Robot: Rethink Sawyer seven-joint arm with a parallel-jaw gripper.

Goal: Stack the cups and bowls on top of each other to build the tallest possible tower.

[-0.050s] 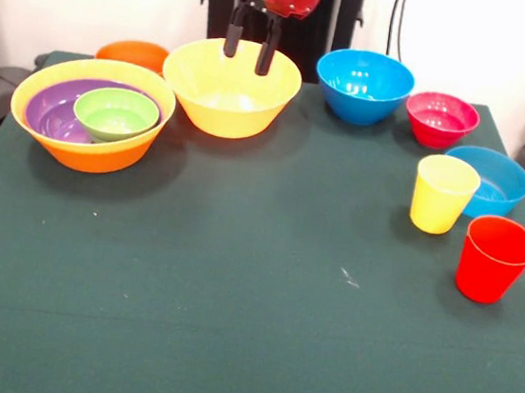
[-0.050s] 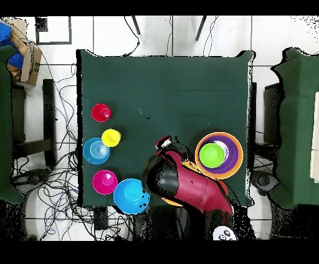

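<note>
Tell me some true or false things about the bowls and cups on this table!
1. The green bowl sits inside the purple bowl. True.
2. The red cup is stacked inside the yellow cup. False: they stand apart on the table.
3. The end effector hangs in front of the empty yellow bowl. True.
4. The end effector is holding a blue bowl. False: it is open and holds nothing.
5. The pink bowl stands next to the bigger blue bowl. True.
</note>
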